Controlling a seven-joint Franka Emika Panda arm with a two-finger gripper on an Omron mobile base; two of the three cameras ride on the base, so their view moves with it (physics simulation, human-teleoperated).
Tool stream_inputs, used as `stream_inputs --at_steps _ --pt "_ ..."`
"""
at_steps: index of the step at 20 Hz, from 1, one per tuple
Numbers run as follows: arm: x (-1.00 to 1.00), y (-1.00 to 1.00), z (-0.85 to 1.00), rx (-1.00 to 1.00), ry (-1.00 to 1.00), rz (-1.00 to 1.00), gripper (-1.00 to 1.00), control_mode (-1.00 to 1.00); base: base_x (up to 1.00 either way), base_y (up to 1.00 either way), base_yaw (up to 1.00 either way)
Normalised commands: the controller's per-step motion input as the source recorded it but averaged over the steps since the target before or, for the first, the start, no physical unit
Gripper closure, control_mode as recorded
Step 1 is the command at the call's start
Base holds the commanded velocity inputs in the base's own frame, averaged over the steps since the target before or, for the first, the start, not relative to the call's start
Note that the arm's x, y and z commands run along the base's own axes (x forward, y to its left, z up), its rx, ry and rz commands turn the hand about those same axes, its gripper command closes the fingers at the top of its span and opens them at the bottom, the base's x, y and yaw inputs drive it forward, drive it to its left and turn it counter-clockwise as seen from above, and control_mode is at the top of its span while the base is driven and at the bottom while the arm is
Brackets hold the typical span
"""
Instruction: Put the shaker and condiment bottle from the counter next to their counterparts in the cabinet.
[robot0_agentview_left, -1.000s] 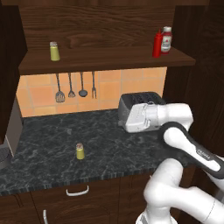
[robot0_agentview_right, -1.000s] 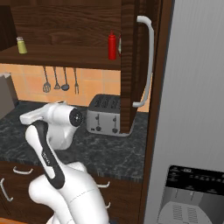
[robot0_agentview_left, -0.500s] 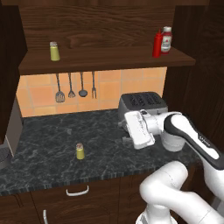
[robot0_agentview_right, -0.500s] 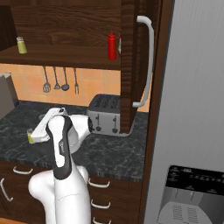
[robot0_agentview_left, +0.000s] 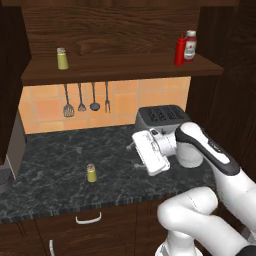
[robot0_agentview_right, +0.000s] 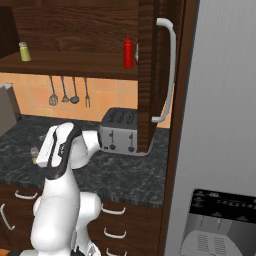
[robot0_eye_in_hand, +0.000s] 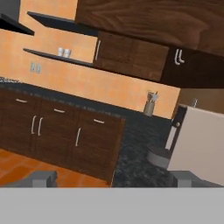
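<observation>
- End effector (robot0_eye_in_hand: 113, 177) hangs with fingers spread wide and nothing between them, above the surface (robot0_agentview_left: 60, 165) just in front of the toaster (robot0_agentview_left: 161, 116).
- Shaker (robot0_agentview_left: 91, 173) stands upright on the surface, to the left of the hand and nearer the front edge.
- Red condiment bottle (robot0_agentview_left: 179, 50) already stands on the cabinet shelf (robot0_agentview_left: 120, 67) beside the labelled bottle (robot0_agentview_left: 190, 45).

Counter (robot0_agentview_left: 60, 175) — shaker (robot0_agentview_left: 91, 173), toaster (robot0_agentview_left: 162, 117).

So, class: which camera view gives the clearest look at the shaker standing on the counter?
The left base view: the shaker stands unobstructed on the counter. In the right base view it is half hidden behind the arm.
</observation>
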Motion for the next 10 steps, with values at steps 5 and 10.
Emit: stream_inputs --at_steps 5,10 --pt "-0.02 0.29 -0.22 -0.03 -0.03 0.00 -1.00 -1.00 0.00 0.00 0.00" --pt "0.26 0.03 -0.48 0.00 0.00 0.00 -1.00 -1.00 0.00 0.00 0.00"
